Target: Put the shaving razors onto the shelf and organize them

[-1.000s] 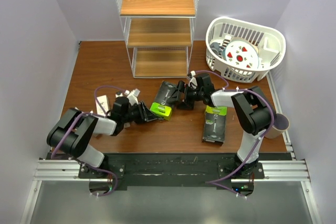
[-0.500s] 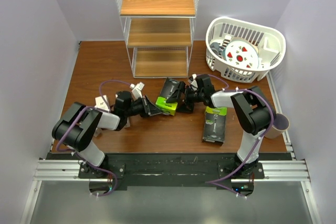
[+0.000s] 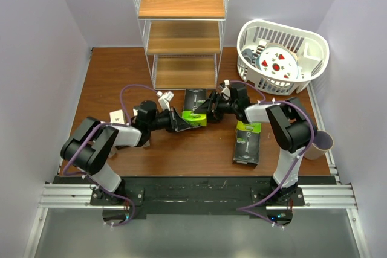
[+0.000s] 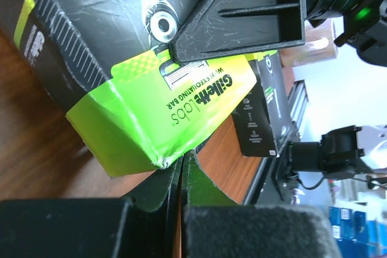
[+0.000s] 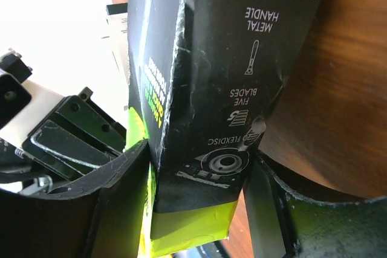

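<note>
One black razor pack (image 3: 193, 102) with a lime-green end (image 4: 160, 119) lies in front of the shelf (image 3: 181, 28), a white wire rack with three wooden tiers. My right gripper (image 3: 205, 110) is closed around this pack's sides; in the right wrist view the pack (image 5: 211, 89) fills the space between the fingers (image 5: 121, 185). My left gripper (image 3: 180, 124) is shut with nothing in it, its tips (image 4: 181, 166) touching the green corner. A second black and green pack (image 3: 248, 142) lies flat at the right. A white carton (image 3: 116, 116) lies by the left arm.
A white slatted basket (image 3: 314, 43) holding a plate and other items stands at the back right. A purple-rimmed cup (image 3: 321, 143) sits at the right table edge. The second pack (image 4: 261, 119) also shows behind the left gripper.
My left gripper has shut and moved right, pushing against the pack's green end. The pack has turned and slid toward the right gripper, whose jaws have narrowed onto its sides.
</note>
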Robot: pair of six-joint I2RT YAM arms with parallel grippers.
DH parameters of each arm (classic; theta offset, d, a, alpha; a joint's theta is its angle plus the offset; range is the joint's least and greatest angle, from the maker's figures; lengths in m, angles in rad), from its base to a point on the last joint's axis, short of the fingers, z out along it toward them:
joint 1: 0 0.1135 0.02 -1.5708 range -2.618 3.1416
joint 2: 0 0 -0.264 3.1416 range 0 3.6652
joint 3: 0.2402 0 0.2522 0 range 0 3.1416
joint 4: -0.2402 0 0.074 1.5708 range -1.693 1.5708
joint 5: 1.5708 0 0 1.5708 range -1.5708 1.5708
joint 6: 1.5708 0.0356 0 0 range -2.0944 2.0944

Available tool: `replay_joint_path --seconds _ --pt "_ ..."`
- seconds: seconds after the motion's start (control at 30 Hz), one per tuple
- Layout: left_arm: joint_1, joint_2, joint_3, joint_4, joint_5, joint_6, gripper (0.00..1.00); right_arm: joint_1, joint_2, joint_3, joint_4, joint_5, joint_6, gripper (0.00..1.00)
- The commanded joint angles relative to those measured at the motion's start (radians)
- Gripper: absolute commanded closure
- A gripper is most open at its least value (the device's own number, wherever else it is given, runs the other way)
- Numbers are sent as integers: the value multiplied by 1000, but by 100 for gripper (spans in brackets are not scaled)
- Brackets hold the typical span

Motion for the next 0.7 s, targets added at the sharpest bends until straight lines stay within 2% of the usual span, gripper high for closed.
replay_joint_path --seconds 0.0,0.33,0.4,0.47,0.5,0.53,0.6,0.67 --pt "-22 -9 96 43 31 93 100 11 -47 41 78 -32 -103 51" --pt "-22 96 243 -17 -73 133 100 -47 41 152 75 -18 -146 53" --pt "-22 123 284 -17 -114 137 100 -61 69 195 73 -14 -155 51" --pt "-24 172 341 -32 -168 148 100 -70 108 222 55 2 -175 42" --pt "-24 191 361 -40 -182 150 100 -79 118 251 37 8 -183 32" --pt "-24 230 381 -42 -197 153 100 -85 126 267 11 14 -207 27" --pt "-31 266 439 -46 -236 168 100 -105 126 296 -71 28 -241 18" --pt "-34 309 488 -60 -309 185 100 -119 105 292 -140 40 -278 15"
